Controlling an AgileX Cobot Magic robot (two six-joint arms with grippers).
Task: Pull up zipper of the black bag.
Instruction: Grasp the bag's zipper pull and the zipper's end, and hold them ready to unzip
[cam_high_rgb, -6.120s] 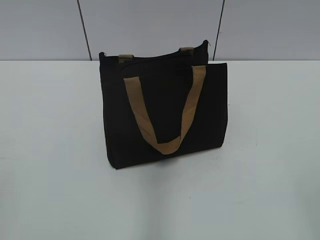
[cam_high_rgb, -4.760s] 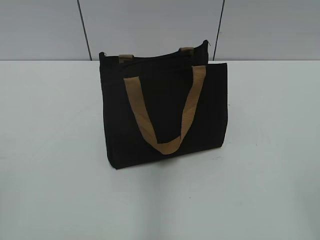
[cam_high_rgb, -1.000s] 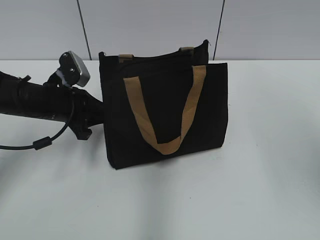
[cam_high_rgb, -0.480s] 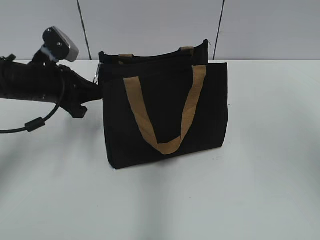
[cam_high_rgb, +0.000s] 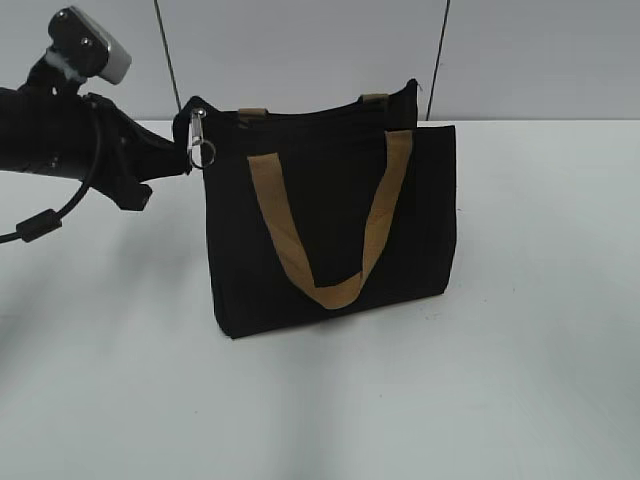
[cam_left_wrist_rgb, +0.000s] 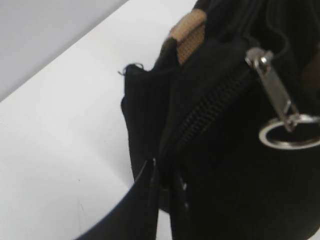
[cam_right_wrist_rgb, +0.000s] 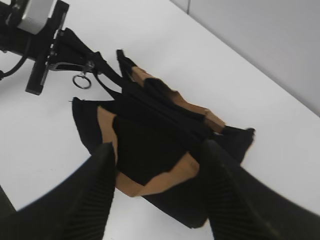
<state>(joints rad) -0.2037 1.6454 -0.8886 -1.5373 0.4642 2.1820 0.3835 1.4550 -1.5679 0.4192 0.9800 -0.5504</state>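
Plainly a matter of one line: zipper (cam_left_wrist_rgb: 210, 107) along the top edge of the bag (cam_high_rgb: 320, 200), long axis from 9 o'clock to 3 o'clock in the exterior view, pull (cam_high_rgb: 199, 138) at the 9 o'clock end with its ring hanging free

Bag upright on the table (cam_high_rgb: 520, 350), about the middle, tan straps down the near face

Left gripper (cam_high_rgb: 185, 142) in from 9 o'clock, pressed together on the bag's top corner, just beside the pull but seemingly not on it; in the left wrist view, black fabric pinched at 6 o'clock and the silvery pull off at 2 o'clock, clear of the fingers

Right gripper (cam_right_wrist_rgb: 157, 150) spread wide, holding nothing, well apart from the bag and looking down on it; absent from the exterior view. From there, zip line slanting from 10 o'clock to 4 o'clock, pull at the 10 o'clock end beside the left gripper

Judged from this: corner anchored, zip apparently not yet run. Left gripper far nearer the pull, yet busy with the corner, so likely work for the right one: reach to the 9 o'clock end, take the pull, draw toward 3 o'clock along the edge
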